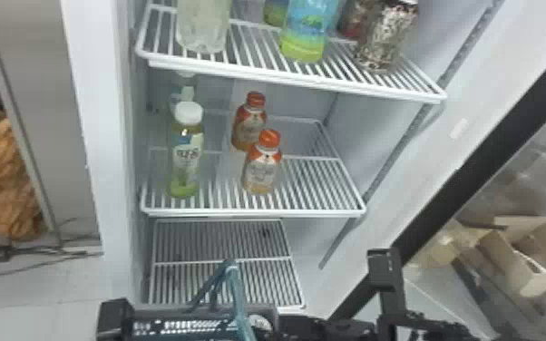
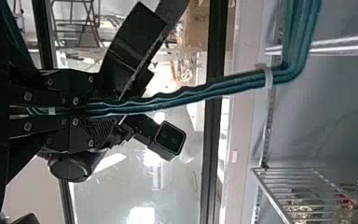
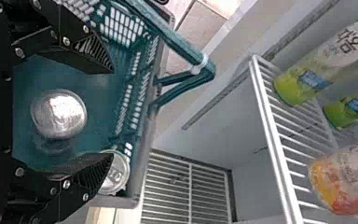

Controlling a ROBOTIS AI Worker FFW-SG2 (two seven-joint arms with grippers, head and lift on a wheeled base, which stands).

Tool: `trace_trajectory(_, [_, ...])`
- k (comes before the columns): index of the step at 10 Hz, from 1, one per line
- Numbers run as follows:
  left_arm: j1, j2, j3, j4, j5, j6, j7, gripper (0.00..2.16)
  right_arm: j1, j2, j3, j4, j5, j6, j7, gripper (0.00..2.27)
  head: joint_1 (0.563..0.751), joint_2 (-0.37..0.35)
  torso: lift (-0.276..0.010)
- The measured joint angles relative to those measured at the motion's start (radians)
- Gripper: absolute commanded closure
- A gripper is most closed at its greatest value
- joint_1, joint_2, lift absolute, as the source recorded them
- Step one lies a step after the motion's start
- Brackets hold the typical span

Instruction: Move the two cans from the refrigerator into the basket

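Both cans are inside the basket: one can [image 3: 58,113] with its round end towards the right wrist camera, lying between the spread fingers of the right gripper [image 3: 112,114], the other can [image 3: 114,172] tucked into a corner of the basket [image 3: 135,102], partly behind one finger. The right gripper is probably this low within the walls so that the can could be let go without a drop; what remains, I judge, is only to lift out clear of both cans and the rim. The left gripper [image 2: 107,111] has its fingers together on the handle [image 2: 182,95], most likely to keep the basket hanging steady close to the refrigerator and the reach short.

The right wrist view gives the basket's inside and the gap between the fingers, while the left wrist view gives the clamp on the handle. The head view adds the wider layout: the basket at the bottom edge, left of centre, a green-tea-coloured bottle [image 1: 186,156] and two orange-capped bottles [image 1: 263,165] on the middle shelf [image 1: 313,211], and taller drinks along the top of the frame
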State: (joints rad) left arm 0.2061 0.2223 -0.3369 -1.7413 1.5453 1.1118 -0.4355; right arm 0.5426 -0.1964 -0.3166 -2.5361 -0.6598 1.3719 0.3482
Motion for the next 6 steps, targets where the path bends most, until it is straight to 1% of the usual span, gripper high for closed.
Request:
trace_trajectory(1, [0.001, 0.0, 0.0, 0.0, 0.0, 0.0, 0.0, 1.21, 0.001, 0.0, 0.0, -0.002, 0.018, -0.032, 0.007, 0.4, 0.695, -0.35, -0.266])
trace_trajectory(4, [0.002, 0.0, 0.0, 0.0, 0.0, 0.0, 0.0, 1.21, 0.008, 0.005, -0.003, -0.03, 0.13, -0.15, 0.009, 0.4, 0.695, -0.35, -0.266])
trace_trajectory(6, [0.002, 0.0, 0.0, 0.0, 0.0, 0.0, 0.0, 1.21, 0.016, 0.012, -0.009, -0.053, 0.227, -0.222, 0.008, 0.4, 0.695, -0.35, -0.266])
